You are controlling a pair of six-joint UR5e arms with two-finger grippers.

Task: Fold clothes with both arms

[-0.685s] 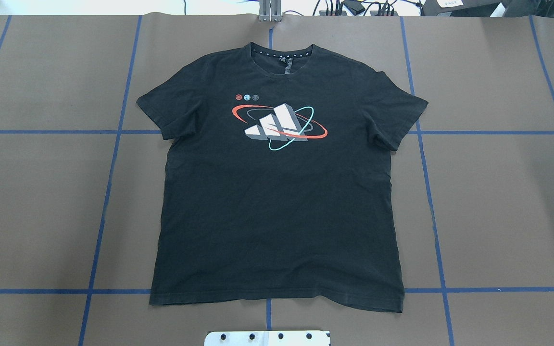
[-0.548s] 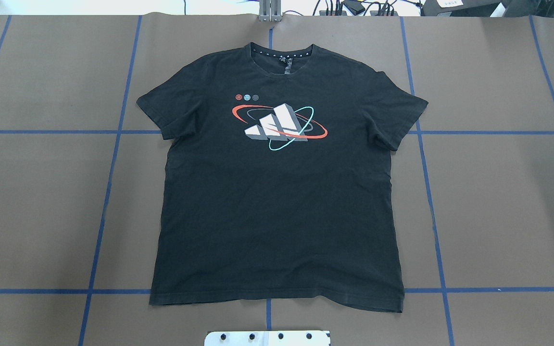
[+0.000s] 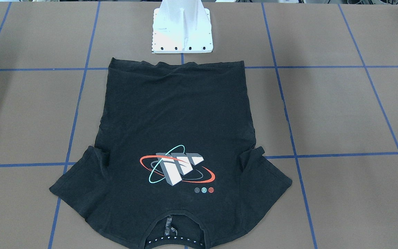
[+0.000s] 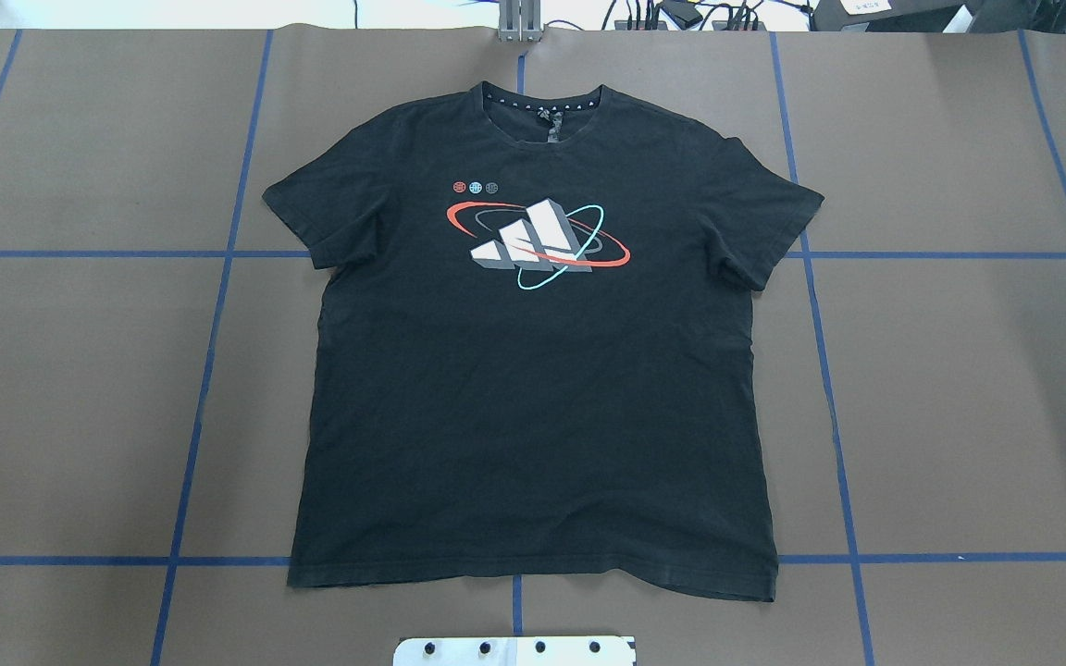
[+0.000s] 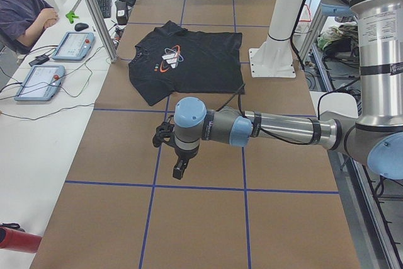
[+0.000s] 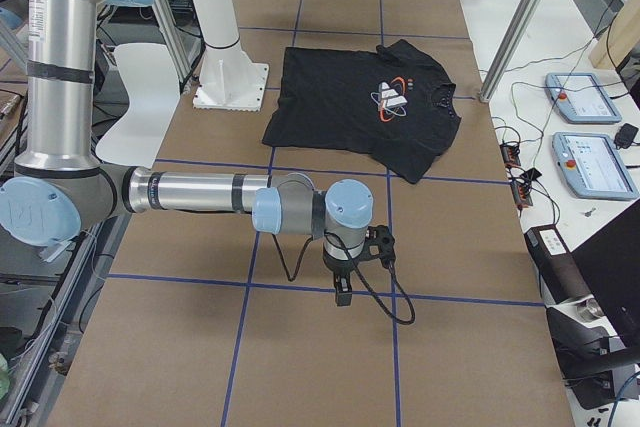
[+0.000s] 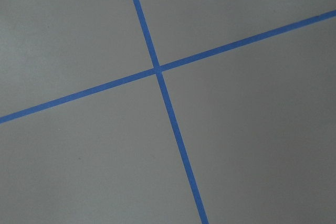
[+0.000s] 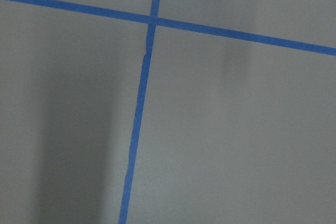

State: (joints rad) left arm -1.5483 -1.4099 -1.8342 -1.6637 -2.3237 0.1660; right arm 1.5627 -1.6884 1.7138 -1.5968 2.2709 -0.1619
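T-shirt (image 4: 533,398) is lying flat and print-side up in the middle of your table (image 4: 959,388), so the white, red and teal logo (image 4: 538,236) faces the ceiling. Collar (image 4: 542,100) points to the far side from the robot, hem (image 4: 533,585) sits near the white pedestal (image 3: 181,31), and both short sleeves are spread out to the sides. You get a few soft wrinkles up by the hem, otherwise it's pretty smooth.

Both arms are parked well apart from it. Your left arm (image 5: 283,129) is stretched out low over the bare brown cover toward the table's left end, left gripper (image 5: 179,169) pointing down. Right arm (image 6: 190,190) mirrors that toward the right end, right gripper (image 6: 343,292) hanging just by a blue tape (image 7: 157,71) line.

Heads up: you only catch the grippers from the side cameras, so I can't tell whether the fingers are apart or together on either one. Both wrist cams just look down at brown cover with a tape crossing.

A person (image 5: 22,4) sits at the desk along the far side.
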